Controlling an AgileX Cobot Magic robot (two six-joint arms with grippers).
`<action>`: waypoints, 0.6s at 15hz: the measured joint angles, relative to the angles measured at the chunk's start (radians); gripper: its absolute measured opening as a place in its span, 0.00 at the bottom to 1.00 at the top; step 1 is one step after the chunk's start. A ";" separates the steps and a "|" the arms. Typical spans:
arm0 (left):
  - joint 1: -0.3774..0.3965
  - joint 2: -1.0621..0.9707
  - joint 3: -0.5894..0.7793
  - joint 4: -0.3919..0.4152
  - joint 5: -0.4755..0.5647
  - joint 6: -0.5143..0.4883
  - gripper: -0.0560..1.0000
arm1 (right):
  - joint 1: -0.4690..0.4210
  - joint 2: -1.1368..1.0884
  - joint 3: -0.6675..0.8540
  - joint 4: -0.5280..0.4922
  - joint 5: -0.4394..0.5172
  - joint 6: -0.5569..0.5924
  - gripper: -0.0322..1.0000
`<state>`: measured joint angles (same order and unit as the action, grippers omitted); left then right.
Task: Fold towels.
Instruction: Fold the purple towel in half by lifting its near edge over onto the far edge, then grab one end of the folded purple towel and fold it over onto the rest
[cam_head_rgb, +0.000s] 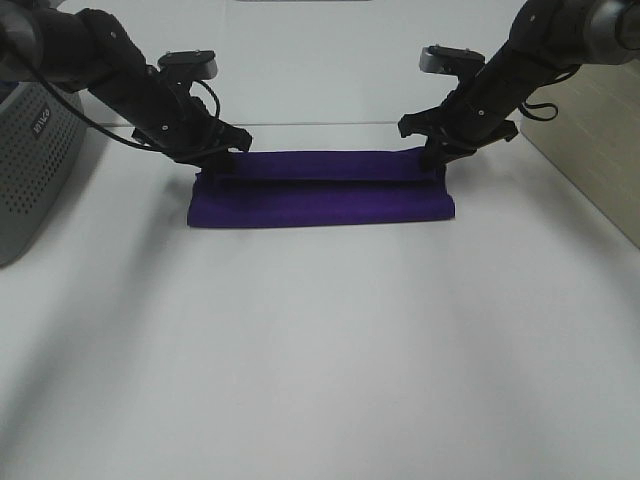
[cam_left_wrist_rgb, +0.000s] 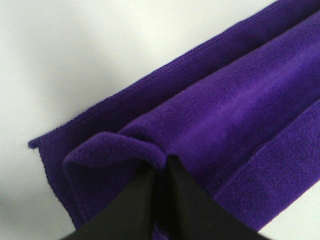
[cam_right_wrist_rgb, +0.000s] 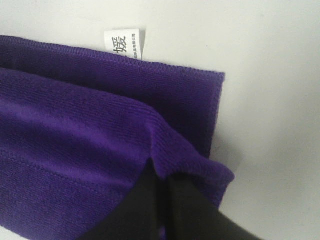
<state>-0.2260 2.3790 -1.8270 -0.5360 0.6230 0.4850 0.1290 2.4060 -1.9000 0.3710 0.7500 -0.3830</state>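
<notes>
We find open white tabletop (cam_head_rgb: 320, 370) all along the near side of the purple towel (cam_head_rgb: 320, 205). A grey perforated case (cam_head_rgb: 30, 170) blocks the left edge; the left arm (cam_head_rgb: 130, 85) and right arm (cam_head_rgb: 515, 75) stand over the towel's far corners.

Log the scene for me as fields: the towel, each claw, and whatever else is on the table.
towel: deep purple, folded into a long band, lying across the table
left claw: shut, pinching a raised fold of the upper layer at the towel's left end
right claw: shut, pinching the upper layer at the towel's right end
tag: white, printed, sticking out from the hem of the lower layer near the right claw
other: grey perforated box at the table's left edge
</notes>
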 joint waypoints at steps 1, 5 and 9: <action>0.000 0.004 0.000 0.000 0.000 0.000 0.14 | 0.000 0.001 0.000 0.000 0.000 0.000 0.08; 0.000 0.013 0.000 0.004 0.000 -0.027 0.54 | 0.000 0.003 0.000 -0.006 0.001 0.008 0.37; 0.000 0.004 -0.030 0.060 0.086 -0.127 0.87 | 0.000 0.001 -0.003 -0.022 0.054 0.029 0.81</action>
<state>-0.2260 2.3830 -1.8570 -0.4760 0.7090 0.3580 0.1290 2.4070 -1.9030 0.3490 0.8040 -0.3540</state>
